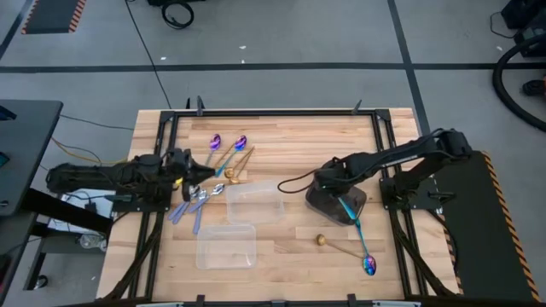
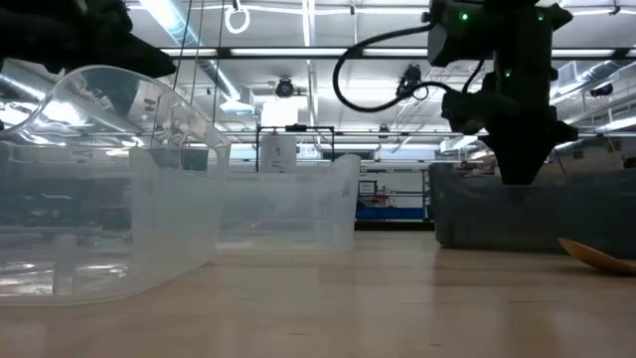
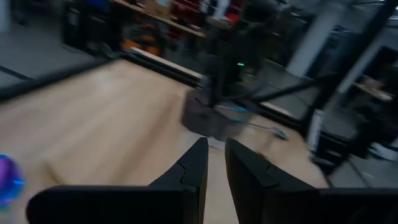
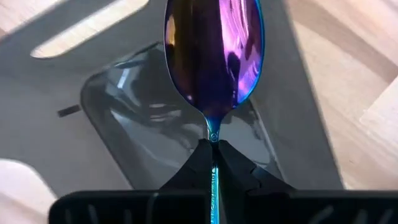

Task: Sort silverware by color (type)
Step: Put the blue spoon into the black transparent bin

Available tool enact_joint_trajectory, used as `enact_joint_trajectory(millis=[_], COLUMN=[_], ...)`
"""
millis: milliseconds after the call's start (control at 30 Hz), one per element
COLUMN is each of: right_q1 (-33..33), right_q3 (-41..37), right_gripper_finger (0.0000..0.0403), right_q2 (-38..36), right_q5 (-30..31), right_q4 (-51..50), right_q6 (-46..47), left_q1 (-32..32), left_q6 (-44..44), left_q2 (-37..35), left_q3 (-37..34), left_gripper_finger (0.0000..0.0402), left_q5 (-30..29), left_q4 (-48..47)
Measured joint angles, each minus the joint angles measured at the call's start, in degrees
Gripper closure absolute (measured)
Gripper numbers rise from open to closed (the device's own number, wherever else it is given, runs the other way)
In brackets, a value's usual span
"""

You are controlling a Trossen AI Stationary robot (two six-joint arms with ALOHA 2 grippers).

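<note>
Over the dark grey tray (image 1: 337, 205) at table's right-centre, my right gripper (image 4: 212, 163) is clamped on the handle of an iridescent purple-blue spoon (image 4: 213, 53); jaws nearly together, only the thin stem between them, bowl sticking out ahead above the tray floor. High view shows another purple-blue spoon (image 1: 362, 249) lying on the wood near the front right, bowl toward the front edge and its teal handle running back up to the tray, and a gold spoon (image 1: 324, 241) just beside it.

My left gripper (image 3: 212, 163) sits at the left side of the table near the main pile, jaws almost closed with a narrow gap, nothing between them. Pile there: two purple-blue spoons (image 1: 215, 141) toward the back, gold spoons (image 1: 232, 170) by them, silver spoons (image 1: 198, 200) with lavender-blue handles toward the front. Whether I touch any of them, can't tell.

Two clear plastic trays (image 1: 254, 201) at centre, one behind the other, apart from the grey tray. Wooden table (image 1: 281, 128).
</note>
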Motion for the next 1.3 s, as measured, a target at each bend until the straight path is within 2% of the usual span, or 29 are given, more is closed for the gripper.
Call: enact_joint_trajectory(millis=[200, 433, 600, 933, 1300], right_q1=[0.13, 0.12, 0.12, -0.03, 0.55], right_q3=[0.04, 0.02, 0.02, 0.02, 0.0], right_gripper_finger=[0.0369, 0.0329, 0.0318, 0.0317, 0.0314], right_q2=[2.64, 2.85, 1.61, -3.14, 3.28], right_q5=[-1.13, -1.84, -2.64, -5.19, -2.94], right_q4=[0.54, 2.06, 1.73, 0.49, 0.13], right_q6=[-0.13, -0.15, -0.5, 0.31, -0.17], left_q1=[-6.12, -10.21, -10.23, -10.23, -10.26], left_q6=[-2.27, -2.4, -2.37, -2.41, -2.41], left_q2=[0.84, 3.64, 4.72, 4.9, 4.9], left_q3=[0.0, 0.0, 0.0, 0.0, 0.0], left_gripper_finger=[0.034, 0.034, 0.034, 0.034, 0.034], left_q5=[-0.81, -6.79, -9.89, -10.07, -10.07], left_q4=[-0.66, -0.82, -0.73, -0.66, -0.7])
